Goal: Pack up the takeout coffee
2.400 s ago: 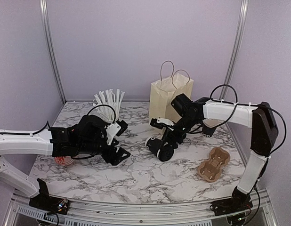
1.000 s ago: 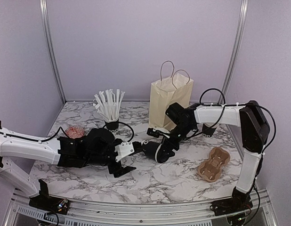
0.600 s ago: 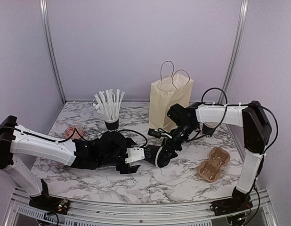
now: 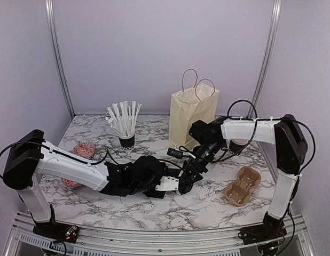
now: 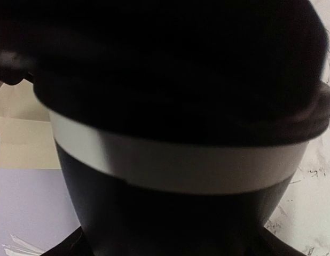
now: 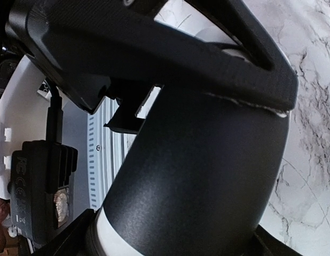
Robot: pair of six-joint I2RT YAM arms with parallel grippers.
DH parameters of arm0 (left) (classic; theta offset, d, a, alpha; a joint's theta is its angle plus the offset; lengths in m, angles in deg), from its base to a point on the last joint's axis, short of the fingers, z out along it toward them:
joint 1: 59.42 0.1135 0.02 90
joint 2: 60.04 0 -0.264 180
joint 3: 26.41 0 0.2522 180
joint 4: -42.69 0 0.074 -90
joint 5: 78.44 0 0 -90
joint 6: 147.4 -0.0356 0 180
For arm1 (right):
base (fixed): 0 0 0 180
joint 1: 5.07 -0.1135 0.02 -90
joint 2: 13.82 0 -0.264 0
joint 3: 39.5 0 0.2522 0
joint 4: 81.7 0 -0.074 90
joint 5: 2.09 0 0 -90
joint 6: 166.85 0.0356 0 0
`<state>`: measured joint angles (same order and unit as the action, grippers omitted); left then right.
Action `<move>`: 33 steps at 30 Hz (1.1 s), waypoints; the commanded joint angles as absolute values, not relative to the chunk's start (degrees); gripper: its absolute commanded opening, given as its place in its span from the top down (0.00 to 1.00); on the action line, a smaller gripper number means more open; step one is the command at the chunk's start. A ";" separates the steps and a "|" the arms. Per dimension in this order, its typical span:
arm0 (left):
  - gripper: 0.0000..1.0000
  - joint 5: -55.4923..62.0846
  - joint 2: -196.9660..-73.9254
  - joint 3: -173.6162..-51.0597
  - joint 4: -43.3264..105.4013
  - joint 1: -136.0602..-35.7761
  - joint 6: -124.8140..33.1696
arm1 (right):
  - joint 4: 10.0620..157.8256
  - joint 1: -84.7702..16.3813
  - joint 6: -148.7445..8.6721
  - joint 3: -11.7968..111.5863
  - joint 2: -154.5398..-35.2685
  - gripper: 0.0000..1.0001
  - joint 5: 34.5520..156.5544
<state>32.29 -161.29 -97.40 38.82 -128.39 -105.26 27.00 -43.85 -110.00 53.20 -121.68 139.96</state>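
Observation:
The takeout coffee [image 4: 185,177], a black paper cup with a white band and black lid, lies tilted low over the table's middle, mostly hidden between both grippers. My right gripper [image 4: 193,169] is shut on its black body [image 6: 197,176]. My left gripper [image 4: 174,182] stands open, its jaws around the cup's base end. The cup [image 5: 181,160] fills the left wrist view. One left finger [image 6: 154,58] lies across the cup in the right wrist view.
A cream paper bag [image 4: 193,114] with handles stands open at the back centre. A black cup of white straws [image 4: 126,140] is at the back left. A brown cardboard cup carrier [image 4: 242,185] lies front right. A red-patterned object [image 4: 84,149] sits at the left.
My left arm has swept right from the table's left side, and its open jaws now surround the cup. The right gripper has kept hold and shifted the cup.

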 commanded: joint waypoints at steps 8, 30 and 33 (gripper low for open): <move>0.24 30.02 -163.41 -97.45 46.72 -129.38 -99.00 | 25.70 -43.11 -110.97 55.74 -121.55 0.01 143.90; 0.23 22.77 -170.37 -82.23 91.85 -128.88 -64.53 | 21.43 -35.03 -114.09 57.64 -112.13 0.01 142.11; 0.23 21.06 -171.77 -81.59 94.85 -128.55 -60.36 | 21.98 -35.03 -113.87 57.46 -112.00 0.01 141.72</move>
<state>23.94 -169.86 -82.36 84.57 -129.00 -68.82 20.51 -35.33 -114.35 57.57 -113.31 142.98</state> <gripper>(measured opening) 0.771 0.987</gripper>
